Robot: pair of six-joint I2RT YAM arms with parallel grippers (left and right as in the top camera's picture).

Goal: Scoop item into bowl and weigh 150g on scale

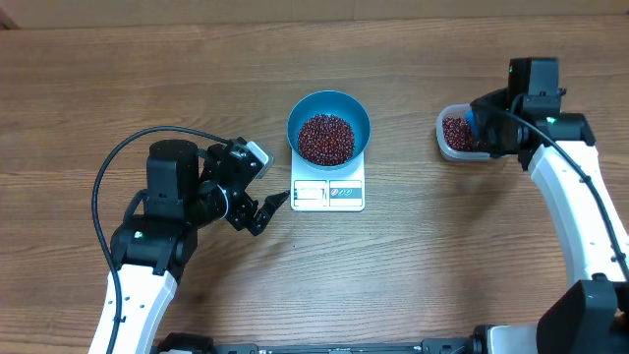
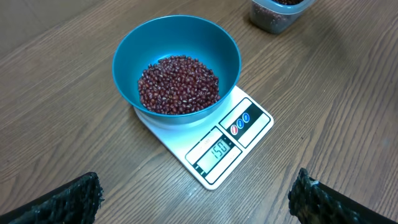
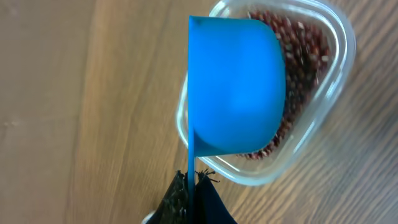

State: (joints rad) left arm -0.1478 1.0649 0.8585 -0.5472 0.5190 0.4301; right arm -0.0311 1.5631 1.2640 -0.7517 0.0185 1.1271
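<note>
Seems to be the closing step: display (image 2: pixel 217 150) on the scale (image 2: pixel 255 121) reading what looks like 150, so probably nothing more to add. Seen from overhead: bowl (image 2: pixel 205 43) sitting on the 12 o'clock half of the scale, near the middle of the worktop (image 1: pixel 118 79), with a heap of beans (image 2: pixel 178 84) at its bottom. Tub (image 3: pixel 336 56) at 3 o'clock from the bowl, well apart, with more of them inside.

Right hand (image 3: pixel 193 190) closed tight on the thin handle of the blue scoop (image 3: pixel 236 87), cup of the scoop hanging over the tub. Cannot tell about leftover beans in the cup, only its back showing. Left hand (image 1: pixel 267 212) wide open, holding nothing, at 8 o'clock from the scale, near but apart from it.

To do it well: tip any leftover beans into the tub, not toward the bowl. Lower the scoop slowly and release only when resting in the tub or on the worktop. Move away on the 3 o'clock side, never across the bowl. Avoid touching the scale or the bowl with the left hand; risk of changing the reading by even a small push. Check the display once more after settling.

Counted: one bowl, one scale, one tub, one scoop, two hands, two heaps of beans. Single beans far too many to count.
</note>
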